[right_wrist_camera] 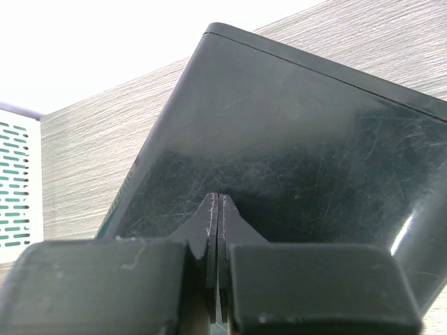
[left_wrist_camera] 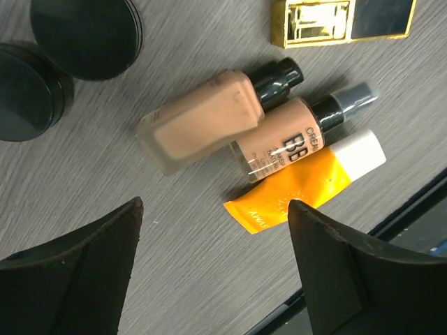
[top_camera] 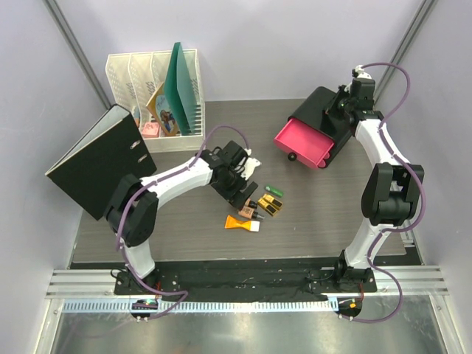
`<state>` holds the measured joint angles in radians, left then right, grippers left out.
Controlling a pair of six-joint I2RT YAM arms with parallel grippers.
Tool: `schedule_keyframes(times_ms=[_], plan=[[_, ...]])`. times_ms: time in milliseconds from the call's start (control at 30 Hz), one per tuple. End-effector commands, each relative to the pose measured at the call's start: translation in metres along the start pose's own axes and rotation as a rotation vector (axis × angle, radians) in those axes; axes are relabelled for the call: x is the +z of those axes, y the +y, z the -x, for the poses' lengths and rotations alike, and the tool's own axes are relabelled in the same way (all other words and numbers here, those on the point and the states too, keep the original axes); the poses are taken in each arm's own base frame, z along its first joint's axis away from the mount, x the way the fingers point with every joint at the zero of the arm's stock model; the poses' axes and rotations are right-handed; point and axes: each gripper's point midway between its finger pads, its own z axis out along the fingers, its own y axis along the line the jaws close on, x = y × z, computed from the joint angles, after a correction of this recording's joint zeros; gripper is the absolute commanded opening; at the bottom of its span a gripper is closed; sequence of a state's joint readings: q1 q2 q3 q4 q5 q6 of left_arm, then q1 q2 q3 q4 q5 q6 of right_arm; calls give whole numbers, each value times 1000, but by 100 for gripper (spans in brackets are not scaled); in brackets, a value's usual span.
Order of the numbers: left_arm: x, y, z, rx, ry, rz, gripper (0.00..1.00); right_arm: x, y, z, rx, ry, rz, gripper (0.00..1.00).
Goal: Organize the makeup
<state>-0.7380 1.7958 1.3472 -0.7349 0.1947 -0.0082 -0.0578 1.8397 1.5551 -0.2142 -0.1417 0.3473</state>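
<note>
Left end effector (left_wrist_camera: 215,206) gapes wide over grey woodgrain table (left_wrist_camera: 105,181); right end effector (right_wrist_camera: 218,201) pinched closed; lilac walls (top_camera: 243,29).

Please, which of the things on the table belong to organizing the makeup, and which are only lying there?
Belong to the job: black round jars, peach bottle, BB cream bottle, orange tube, gold-and-black cases, small green tube.

Lying about: black binder, white file rack, green folder, pink-drawer box (perhaps storage).
</note>
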Motion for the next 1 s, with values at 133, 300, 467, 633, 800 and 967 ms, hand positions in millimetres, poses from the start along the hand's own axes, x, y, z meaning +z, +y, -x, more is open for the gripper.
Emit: schedule_keyframes(times_ms=[133, 300, 467, 633, 800, 967], plan=[[-18, -24, -23, 179, 7, 18, 79, 2, -48, -127, 12, 415, -159, 1], [-13, -49, -30, 220, 3, -44, 76, 2, -51, -132, 10, 428, -165, 1], [3, -61, -32, 227, 32, -96, 70, 4, -51, -134, 10, 437, -163, 1], [19, -61, -41, 233, 73, -101, 67, 4, -51, -135, 12, 438, -163, 1], [37, -60, -48, 237, 100, -105, 60, 4, -51, -137, 14, 445, -160, 1], [48, -61, -50, 231, 113, -110, 33, 2, -51, -139, 15, 451, -159, 1]])
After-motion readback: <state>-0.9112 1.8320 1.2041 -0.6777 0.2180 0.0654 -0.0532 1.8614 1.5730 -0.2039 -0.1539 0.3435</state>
